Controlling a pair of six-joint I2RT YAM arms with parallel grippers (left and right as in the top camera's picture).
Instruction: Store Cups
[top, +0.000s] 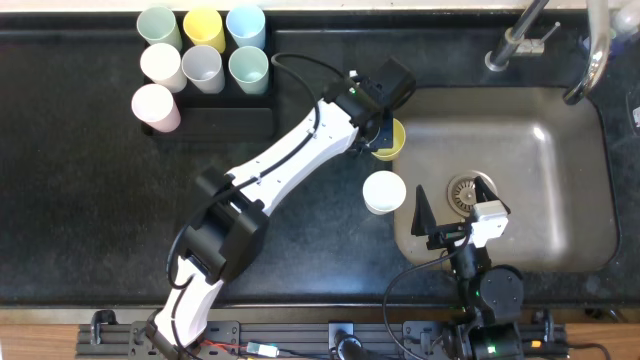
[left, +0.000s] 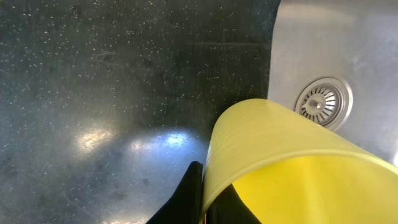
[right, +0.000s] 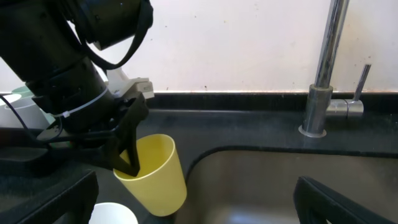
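My left gripper (top: 378, 128) is shut on the rim of a yellow cup (top: 388, 140), one finger inside and one outside. The yellow cup (right: 155, 177) hangs tilted at the sink's left edge, and its rim (left: 280, 168) sits right at my left gripper (left: 208, 200). A white cup (top: 384, 192) stands upright on the counter just beside the sink; the same white cup (right: 115, 213) shows below the yellow one. Several pastel cups (top: 203, 50) stand in a black rack (top: 230, 122) at the back left. My right gripper (top: 440, 215) is open over the sink, holding nothing.
The steel sink (top: 560, 150) with its drain (top: 468, 190) takes up the right side. A faucet (top: 520, 40) rises behind it, and that faucet (right: 323, 81) stands close ahead of the right wrist. Dark speckled counter (top: 90, 190) lies bare left of the arm.
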